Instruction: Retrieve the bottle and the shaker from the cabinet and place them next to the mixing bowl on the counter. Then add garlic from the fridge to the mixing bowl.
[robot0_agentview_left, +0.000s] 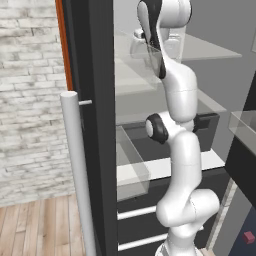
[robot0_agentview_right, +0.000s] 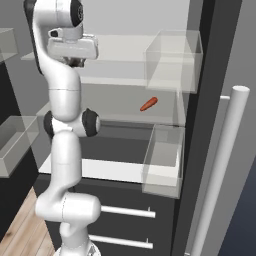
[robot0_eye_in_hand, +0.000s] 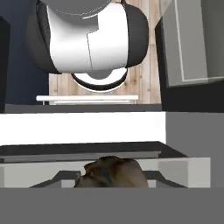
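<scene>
- Garlic (robot0_eye_in_hand: 111, 173): a brownish lump, which I take to be the bulb, sits at the very bottom of the hand view, right where the claw's tips rise. The tips themselves are hard to make out against it
- The claw (robot0_agentview_right: 75, 62) is clenched, and it seems to be grasping the garlic. From the right base view it hangs under the white hand, high up in the fridge (robot0_agentview_left: 95, 100) and just above a glass shelf (robot0_agentview_right: 125, 55)
- Past the lump, the hand view looks down on a pale shelf edge and, lower still, a silver strip on a drawer front and a bit of wooden floor
- Nearest the base cameras stands the fridge's long silver bar handle (robot0_agentview_left: 77, 170), upright on the edge of the open black door
- Next in, the white arm rises through the middle of the open fridge, its dark joints showing at elbow and shoulder height
- Beside the arm, a clear bin (robot0_agentview_right: 162, 160) hangs at mid height on the right, with a second clear bin (robot0_agentview_right: 172, 60) above it
- Below, dark drawers carry silver strips (robot0_agentview_right: 127, 212)
- Deeper in, a small orange-red thing (robot0_agentview_right: 148, 104) lies alone on a middle shelf, well apart from the claw. It is too small to name for certain
- Farthest off, to the left of the fridge, a pale brick wall (robot0_agentview_left: 30, 100) meets the wooden floor (robot0_agentview_left: 40, 225)
</scene>
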